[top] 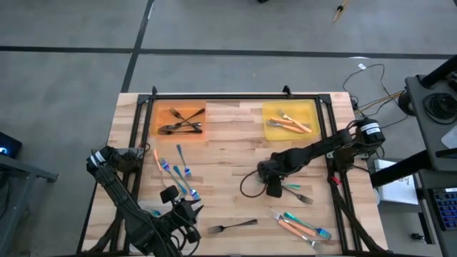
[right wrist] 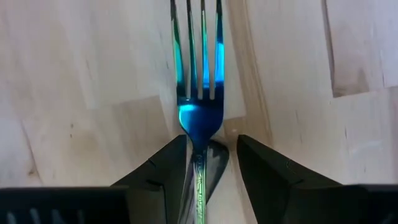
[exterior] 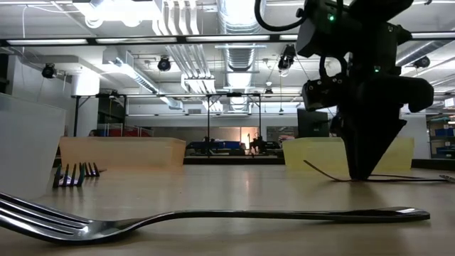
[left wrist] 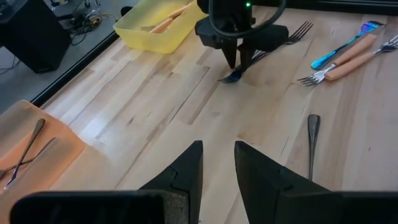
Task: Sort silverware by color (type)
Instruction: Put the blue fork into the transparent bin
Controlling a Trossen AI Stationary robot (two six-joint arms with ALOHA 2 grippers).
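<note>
Right gripper (top: 274, 190) is lowered to the table with its fingers (right wrist: 163, 167) parted, and the neck of a blue-teal fork (right wrist: 199, 93) is seen between them, with a gap visible on each side, so no firm clamp can be confirmed. Tines of that fork are pointed forward, just beyond the fingertips, flat on the wood. Left gripper (left wrist: 217, 163) is held partly open above bare table, nothing between its fingers.
</note>
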